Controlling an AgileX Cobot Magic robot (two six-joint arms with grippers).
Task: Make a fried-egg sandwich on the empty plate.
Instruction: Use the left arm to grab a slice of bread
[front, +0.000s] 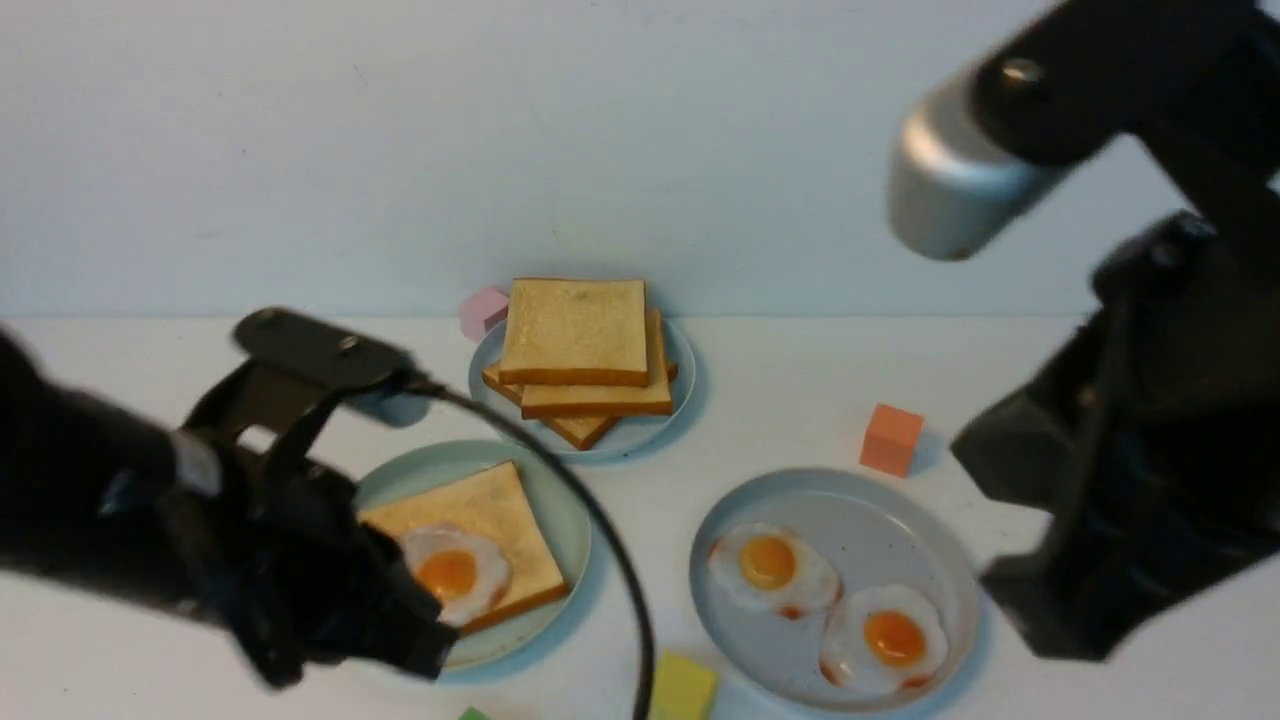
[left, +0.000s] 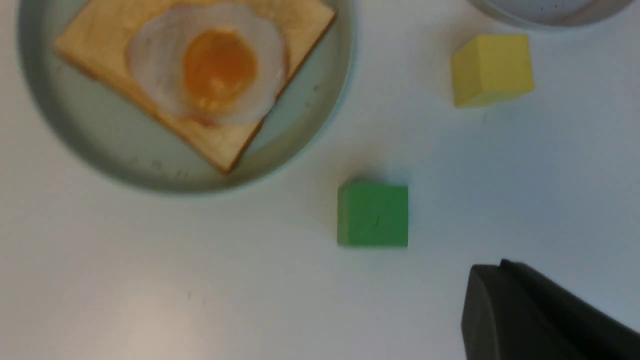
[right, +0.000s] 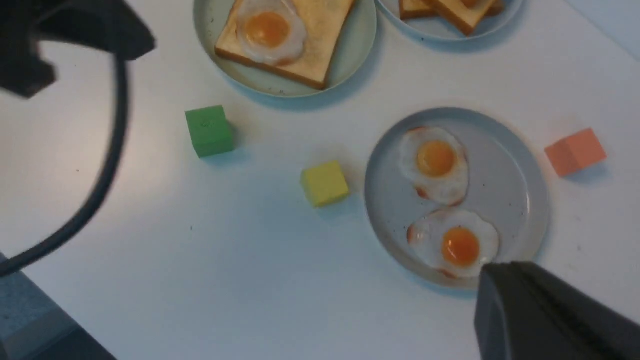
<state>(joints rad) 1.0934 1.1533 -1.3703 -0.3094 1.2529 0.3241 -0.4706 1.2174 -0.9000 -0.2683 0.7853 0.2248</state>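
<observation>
On the mint-green plate (front: 578, 560) on the bench (front: 780, 400), a toast slice (front: 530, 540) carries a fried egg (front: 455, 575), with no second slice over it. The left gripper and the right gripper are both clenched, grasping nothing; the right one hangs above the bench, beyond the grey plate (front: 820, 640).

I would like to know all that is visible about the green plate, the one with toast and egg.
The green plate is round and shallow, pale mint in colour, with a low upright rim and a smooth surface. It sits flat on the white table, to the left of the grey plate and nearer than the blue plate. One toast slice lies on it, turned at an angle, carrying a fried egg. The left arm hides part of it in the front view.
</observation>
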